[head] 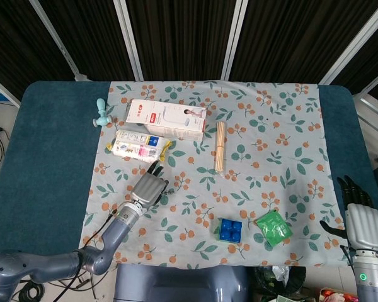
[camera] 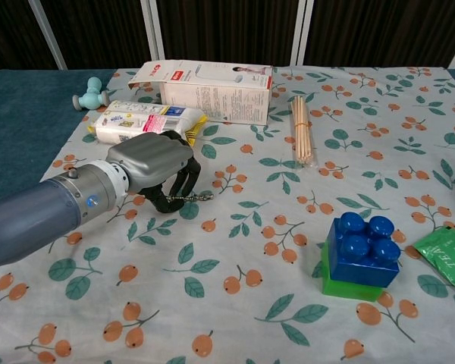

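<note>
ahead: snack packet [camera: 146, 119] blocks | right: bare cloth [camera: 243, 220] to block [camera: 359, 247]

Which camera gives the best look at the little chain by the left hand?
The chest view: the small chain shows plainly on the cloth at the left hand fingertips. In the head view the left hand is small and seen from above, and the chain is too tiny to make out.
</note>
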Action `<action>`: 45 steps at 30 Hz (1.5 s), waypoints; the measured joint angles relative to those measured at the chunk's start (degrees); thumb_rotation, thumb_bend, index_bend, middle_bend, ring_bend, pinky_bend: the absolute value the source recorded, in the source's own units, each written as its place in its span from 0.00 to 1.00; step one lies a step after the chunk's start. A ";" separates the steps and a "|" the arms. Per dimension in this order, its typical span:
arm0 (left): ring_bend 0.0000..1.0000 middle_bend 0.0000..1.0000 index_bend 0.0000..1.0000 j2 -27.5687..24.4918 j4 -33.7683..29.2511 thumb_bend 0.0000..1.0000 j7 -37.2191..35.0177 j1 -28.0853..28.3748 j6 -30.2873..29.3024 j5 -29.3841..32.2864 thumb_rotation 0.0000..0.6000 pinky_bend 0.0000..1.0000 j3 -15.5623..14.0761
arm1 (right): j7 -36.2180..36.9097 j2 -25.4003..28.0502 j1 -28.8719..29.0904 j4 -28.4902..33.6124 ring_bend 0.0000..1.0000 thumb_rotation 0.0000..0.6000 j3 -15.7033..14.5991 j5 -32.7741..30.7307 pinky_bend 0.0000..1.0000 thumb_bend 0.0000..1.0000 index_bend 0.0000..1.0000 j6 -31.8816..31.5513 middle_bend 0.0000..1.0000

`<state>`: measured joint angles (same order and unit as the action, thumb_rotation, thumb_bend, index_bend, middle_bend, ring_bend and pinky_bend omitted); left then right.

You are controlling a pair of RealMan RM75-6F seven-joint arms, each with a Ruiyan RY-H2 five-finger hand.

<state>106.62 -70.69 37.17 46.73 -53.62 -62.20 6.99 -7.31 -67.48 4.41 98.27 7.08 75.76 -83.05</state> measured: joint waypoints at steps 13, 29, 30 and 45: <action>0.11 0.58 0.54 0.22 0.41 0.35 -0.09 -0.02 0.02 -0.20 1.00 0.00 -0.08 | 0.02 -0.02 0.00 0.03 0.11 1.00 0.03 -0.04 0.14 0.00 0.01 0.00 0.03; 0.11 0.58 0.54 -0.02 0.17 0.35 -1.90 -0.01 -0.49 -1.29 1.00 0.00 0.67 | -0.01 0.00 -0.02 0.07 0.11 1.00 0.03 -0.05 0.14 0.00 0.01 -0.03 0.03; 0.11 0.58 0.54 -0.10 0.05 0.35 -1.91 0.04 -0.54 -1.35 1.00 0.00 0.78 | 0.02 0.01 -0.03 0.08 0.11 1.00 0.06 -0.08 0.14 0.00 0.01 -0.05 0.03; 0.12 0.58 0.54 -6.34 -12.65 0.35 4.70 1.83 -4.30 -0.50 1.00 0.00 4.91 | -0.19 0.06 -0.15 0.23 0.11 1.00 -0.10 0.31 0.14 0.00 0.01 -0.33 0.03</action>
<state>100.29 -83.34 41.87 48.56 -57.92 -62.69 11.90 -7.50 -67.42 4.26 98.50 6.97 76.07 -83.38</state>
